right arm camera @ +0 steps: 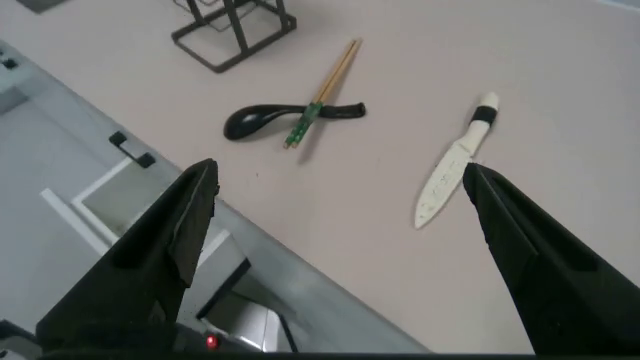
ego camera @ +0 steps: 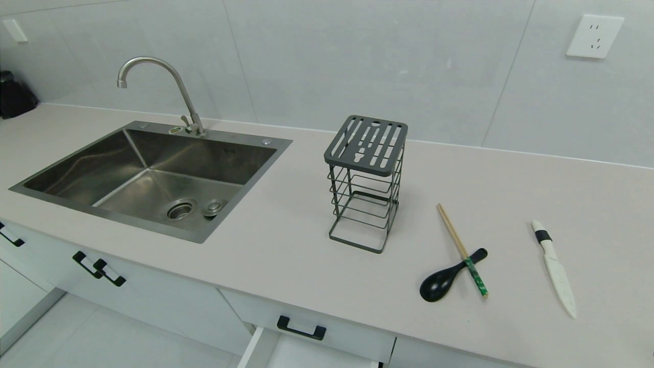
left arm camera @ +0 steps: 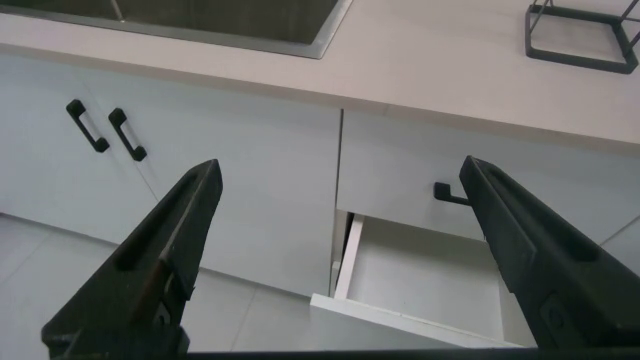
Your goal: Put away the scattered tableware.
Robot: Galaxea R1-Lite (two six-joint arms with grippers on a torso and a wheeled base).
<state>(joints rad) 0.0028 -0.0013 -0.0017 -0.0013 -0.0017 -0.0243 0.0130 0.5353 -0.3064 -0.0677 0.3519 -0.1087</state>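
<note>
- On the table [ego camera: 286, 245], head view: wire rack [ego camera: 366, 179] upright at centre, its slotted top holding nothing. Sink [ego camera: 153, 168] at its 9 o'clock.
- Chopsticks [ego camera: 451, 230] at the rack's 4 o'clock, lying flat with their green tips crossing the handle of the black spoon [ego camera: 437, 287].
- White knife [ego camera: 552, 268] at the spoon's 3 o'clock, well apart from it and flat on the table.
- Open drawer [ego camera: 306, 355] at the rack's 6 o'clock, below the table edge.
- Left wrist view: left jaws spread wide and holding nothing, hanging in front of the cabinets. The open drawer [left arm camera: 420, 275] lies between them, with the rack's foot [left arm camera: 580, 45] farther off.
- Right wrist view: right jaws spread wide and holding nothing, above the table edge. Spoon [right arm camera: 245, 123], chopsticks [right arm camera: 331, 80] and knife [right arm camera: 447, 175] lie just beyond, and the rack base [right arm camera: 235, 35] past them.
- Step in hand, as judged: the first pick, since no piece has been stowed yet.
- Next move, as judged: the right jaws are nearest. The chopsticks overlie the spoon, so they should go first. This calls for a low, narrow pinch, then turning them upright for a rack slot.
</note>
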